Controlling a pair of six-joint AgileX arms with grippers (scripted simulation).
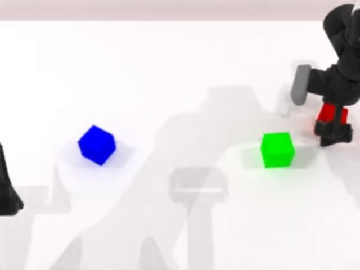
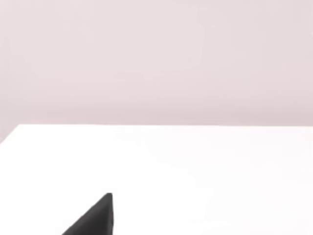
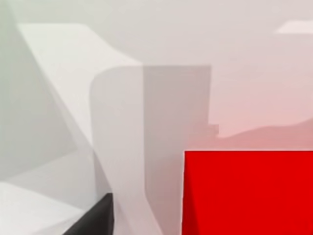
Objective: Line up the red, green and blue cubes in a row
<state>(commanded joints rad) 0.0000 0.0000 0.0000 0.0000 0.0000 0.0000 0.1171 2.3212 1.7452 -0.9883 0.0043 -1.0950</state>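
The red cube [image 1: 332, 114] sits at the table's far right, directly under my right gripper [image 1: 333, 133], which hangs over it. In the right wrist view the red cube [image 3: 247, 193] fills one corner, and a clear gap separates it from the one dark fingertip [image 3: 98, 220] that shows, so the gripper is open. The green cube [image 1: 277, 149] rests just left of the red one, apart from it. Far to the left lies the blue cube [image 1: 97, 144], turned at an angle. My left gripper [image 1: 7, 194] is parked at the left edge, with one fingertip [image 2: 95, 218] showing over bare table.
The white table [image 1: 180, 73] carries only the cubes and the arms' grey shadows. A grey part of the right arm [image 1: 301, 84] sticks out above the green cube. The table's far edge runs along the top of the top view.
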